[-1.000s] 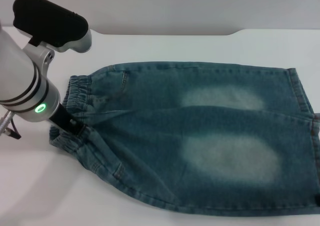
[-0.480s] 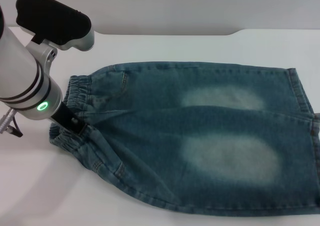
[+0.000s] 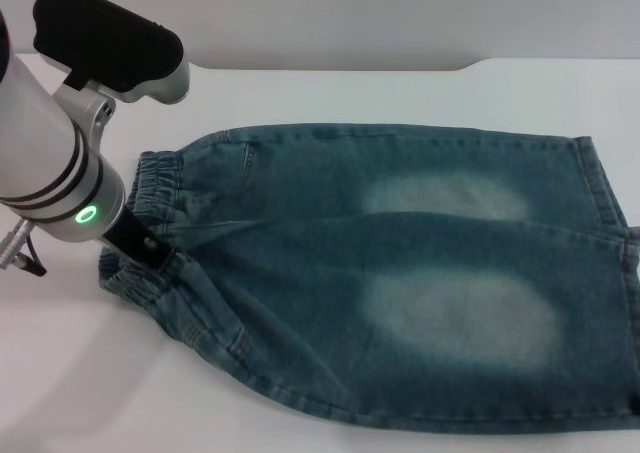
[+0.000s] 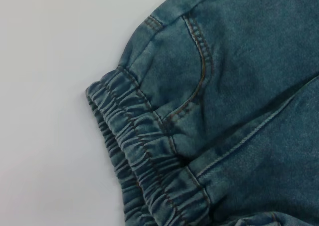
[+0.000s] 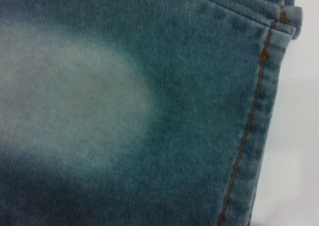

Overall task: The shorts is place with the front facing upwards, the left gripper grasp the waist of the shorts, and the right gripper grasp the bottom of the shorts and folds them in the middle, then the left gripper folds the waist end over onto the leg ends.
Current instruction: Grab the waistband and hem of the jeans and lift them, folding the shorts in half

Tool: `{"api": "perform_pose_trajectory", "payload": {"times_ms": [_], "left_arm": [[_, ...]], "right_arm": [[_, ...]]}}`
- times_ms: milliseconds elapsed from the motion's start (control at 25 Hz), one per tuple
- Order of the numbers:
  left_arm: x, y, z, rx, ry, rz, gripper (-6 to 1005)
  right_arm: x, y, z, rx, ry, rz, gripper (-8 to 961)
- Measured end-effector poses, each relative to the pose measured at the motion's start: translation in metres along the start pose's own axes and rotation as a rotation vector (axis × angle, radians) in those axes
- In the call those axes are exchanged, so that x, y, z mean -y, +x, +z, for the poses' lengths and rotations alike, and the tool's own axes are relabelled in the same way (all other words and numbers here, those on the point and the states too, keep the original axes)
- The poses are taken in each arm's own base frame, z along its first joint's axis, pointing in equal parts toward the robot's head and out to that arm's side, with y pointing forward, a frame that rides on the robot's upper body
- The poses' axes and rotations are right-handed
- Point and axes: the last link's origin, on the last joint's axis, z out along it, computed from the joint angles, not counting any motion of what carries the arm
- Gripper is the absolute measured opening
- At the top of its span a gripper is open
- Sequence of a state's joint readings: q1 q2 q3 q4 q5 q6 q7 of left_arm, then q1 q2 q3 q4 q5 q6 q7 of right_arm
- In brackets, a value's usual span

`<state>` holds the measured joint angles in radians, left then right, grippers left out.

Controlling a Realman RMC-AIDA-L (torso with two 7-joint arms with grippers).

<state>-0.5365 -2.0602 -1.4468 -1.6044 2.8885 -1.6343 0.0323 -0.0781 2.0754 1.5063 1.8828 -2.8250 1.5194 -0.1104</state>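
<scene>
White surface [image 3: 330,93] under everything, and my left gripper [image 3: 140,245] is down at the waist [image 3: 150,188] of the shorts [image 3: 400,273], though I cannot tell whether it has closed on the gathered band. My right gripper is out of the head view; its wrist camera sits close over a leg hem [image 5: 249,131]. By my read nothing is folded yet: the shorts lie flat, waist to my left, hems to my right.

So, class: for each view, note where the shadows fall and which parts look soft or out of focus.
Head view: even light; the left arm throws a soft shadow on the table beside the waist. Left wrist view: crisp stitching on the shorts, no glare. Right wrist view: the hem is blurred from closeness, with the lower part of the picture in shade.
</scene>
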Motion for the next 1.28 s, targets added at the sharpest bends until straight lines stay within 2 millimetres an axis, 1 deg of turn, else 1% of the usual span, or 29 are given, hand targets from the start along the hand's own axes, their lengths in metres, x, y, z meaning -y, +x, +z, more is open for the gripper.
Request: {"api": "perform_pose_trajectory", "payload": {"times_ms": [360,840,1120,1280], "left_arm": [[-0.0002,-0.0026,0.0016,0.005,-0.003,-0.002,27],[-0.0023,-0.0029,0.0017,0.008,-0.004,0.007,27],[-0.0027,-0.002,-0.0002,0.001,-0.003,0.009,26],[-0.0028,-0.0015,-0.0018,-0.002,-0.002,0.011,26]], "right_arm": [[-0.0044,-0.0014,0.0029,-0.002,-0.013,-0.011,446],[-0.0044,-0.0008,0.0052,-0.012,-0.016,-0.011,447],[-0.004,-0.0005,0.0058,-0.012,-0.015,-0.009,385],[-0.0035,-0.0006,0.003,-0.002,-0.012,-0.012,349]]}}
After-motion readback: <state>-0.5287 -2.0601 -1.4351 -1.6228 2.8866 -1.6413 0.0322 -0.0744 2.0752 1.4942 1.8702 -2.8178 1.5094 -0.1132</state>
